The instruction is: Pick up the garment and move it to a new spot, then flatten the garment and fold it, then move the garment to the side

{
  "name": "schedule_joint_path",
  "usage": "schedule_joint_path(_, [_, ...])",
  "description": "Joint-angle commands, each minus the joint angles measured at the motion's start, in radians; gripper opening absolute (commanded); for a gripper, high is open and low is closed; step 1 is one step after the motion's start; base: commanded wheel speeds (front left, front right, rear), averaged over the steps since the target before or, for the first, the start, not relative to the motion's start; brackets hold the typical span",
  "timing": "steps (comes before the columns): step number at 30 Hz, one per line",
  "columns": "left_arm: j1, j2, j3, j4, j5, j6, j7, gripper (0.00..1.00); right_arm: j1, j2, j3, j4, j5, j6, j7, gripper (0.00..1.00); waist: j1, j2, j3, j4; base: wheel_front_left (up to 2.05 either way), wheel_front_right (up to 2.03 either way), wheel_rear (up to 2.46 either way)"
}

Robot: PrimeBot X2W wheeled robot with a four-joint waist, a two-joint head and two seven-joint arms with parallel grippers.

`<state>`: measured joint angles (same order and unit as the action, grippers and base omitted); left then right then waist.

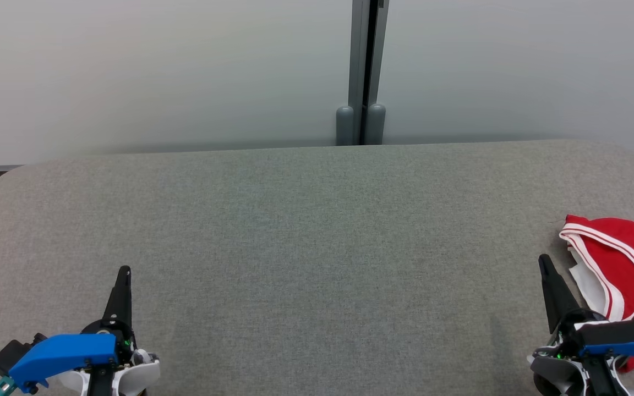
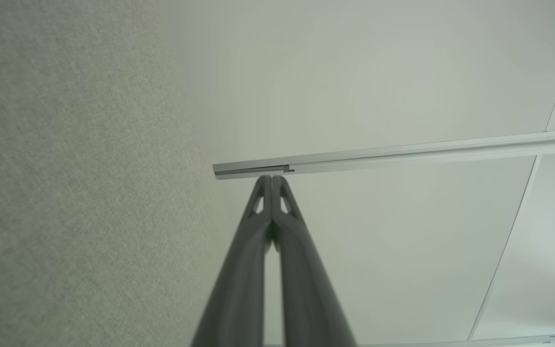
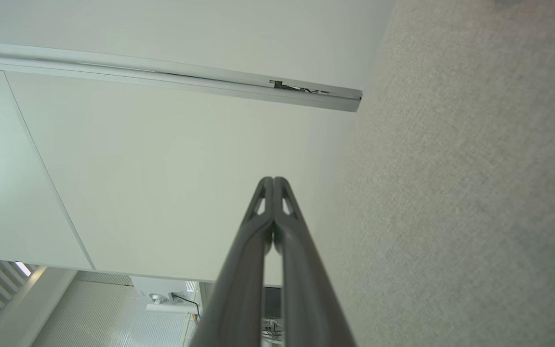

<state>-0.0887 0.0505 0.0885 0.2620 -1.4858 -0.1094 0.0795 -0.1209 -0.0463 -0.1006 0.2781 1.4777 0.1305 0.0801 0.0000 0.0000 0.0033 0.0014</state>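
Left gripper (image 1: 124,273): low over the near left of the grey table (image 1: 317,247), fingers pointing toward the far wall, pressed tight together, nothing between them. Right gripper (image 1: 542,259): low at the near right, fingers likewise clenched and empty. Garment (image 1: 622,258): red with white stripes, crumpled at the table's right edge, just beside the right gripper's fingers.

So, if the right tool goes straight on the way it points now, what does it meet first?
Probably the pale wall behind the table. The right tool, shut, points over bare table; the red garment lies beside it, off that line. Depth is unclear.
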Motion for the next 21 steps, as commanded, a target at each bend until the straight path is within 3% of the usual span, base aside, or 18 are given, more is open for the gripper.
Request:
schedule_joint_path(1, [-0.019, 0.000, 0.009, -0.008, -0.019, -0.009, 0.008, 0.00, 0.009, -0.006, -0.004, -0.011, 0.022, 0.000, 0.008, 0.00, 0.0000, 0.0000, 0.000, 0.000, 0.00, 0.00, 0.00])
schedule_joint_path(21, [-0.025, -0.001, 0.028, -0.020, -0.129, -0.025, 0.038, 0.00, 0.020, -0.007, -0.016, -0.038, 0.136, 0.000, 0.037, 0.00, 0.0000, 0.0000, 0.000, -0.001, 0.00, 0.00, 0.00])
